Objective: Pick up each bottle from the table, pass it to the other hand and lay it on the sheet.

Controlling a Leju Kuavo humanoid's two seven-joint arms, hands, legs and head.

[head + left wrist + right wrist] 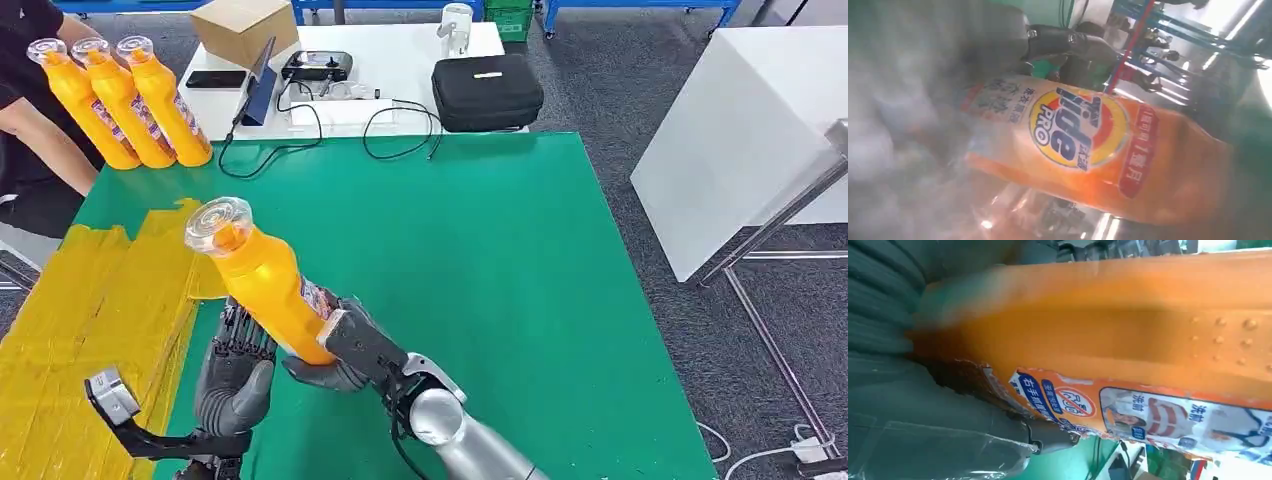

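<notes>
My right hand (345, 350) grips an orange detergent bottle (265, 285) by its lower end, above the green table near the front. The bottle tilts up and to the left, its clear cap (218, 222) uppermost. My left hand (236, 370) stands just left of the bottle's base with its fingers (240, 338) upright and apart, close against the bottle but not wrapped around it. The left wrist view shows the bottle's label (1078, 132) close up. In the right wrist view the bottle (1128, 325) lies across my right hand (903, 390). The yellow sheet (90, 330) covers the table's front left.
Three more orange bottles (125, 95) stand upright at the table's back left corner, beside a person's arm (40, 140). Behind the green table (520, 270) a white table holds a black case (487, 92), a cardboard box (243, 28) and cables. A white block (740, 130) stands to the right.
</notes>
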